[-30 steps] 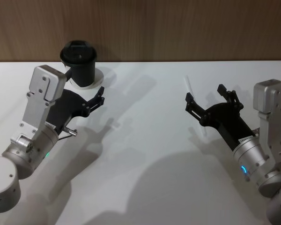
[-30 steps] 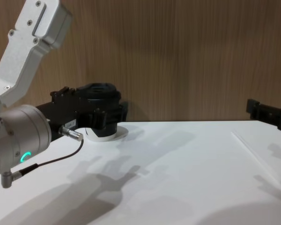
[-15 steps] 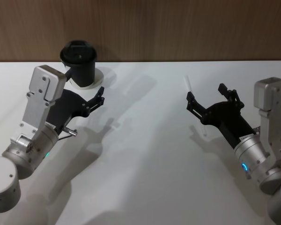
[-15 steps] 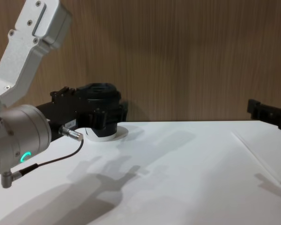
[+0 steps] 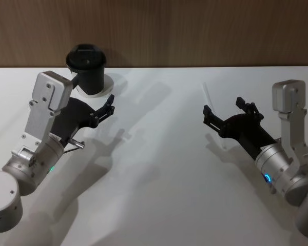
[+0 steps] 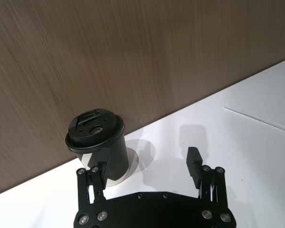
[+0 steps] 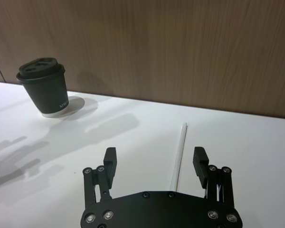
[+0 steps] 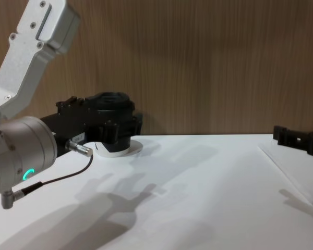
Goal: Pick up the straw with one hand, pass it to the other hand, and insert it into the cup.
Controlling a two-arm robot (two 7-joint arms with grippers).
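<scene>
Matte white table (image 5: 159, 169): thin straw (image 7: 180, 147) beneath right gripper's (image 7: 154, 154) spread jaws; left gripper (image 6: 147, 161) agape.

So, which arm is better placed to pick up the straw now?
The right. The right gripper is open over the straw, which lies on the table in line between its fingers. The left gripper is open beside the cup, far from the straw.
</scene>
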